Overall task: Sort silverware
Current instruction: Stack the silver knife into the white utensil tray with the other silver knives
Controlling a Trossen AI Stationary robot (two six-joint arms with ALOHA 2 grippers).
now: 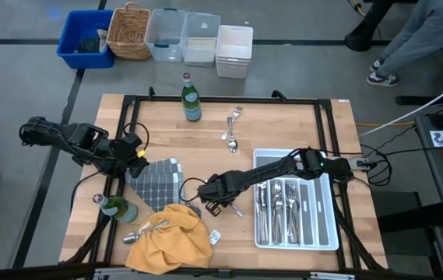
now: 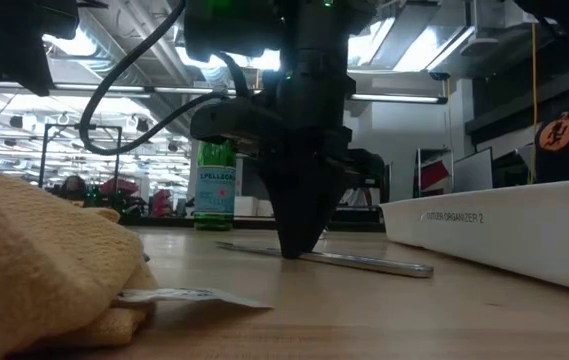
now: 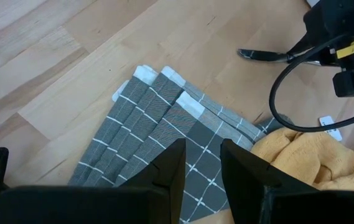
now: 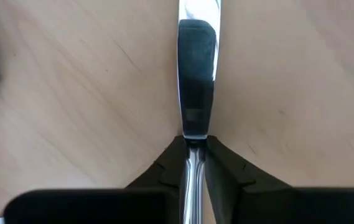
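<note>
The right gripper pinches the slim, mirror-bright handle of a knife, its dark wedge-shaped fingers nearly touching; the knife lies flat on the pale wood-grain table, just beside the white plastic tray that holds more silverware. Near it sit a crumpled yellow cloth and a folded grey checked cloth. The left gripper hovers over the checked cloth, fingers slightly apart and empty.

The right gripper is covering the knife's handle, while the spoons lie on top of the yellow cloth.
</note>
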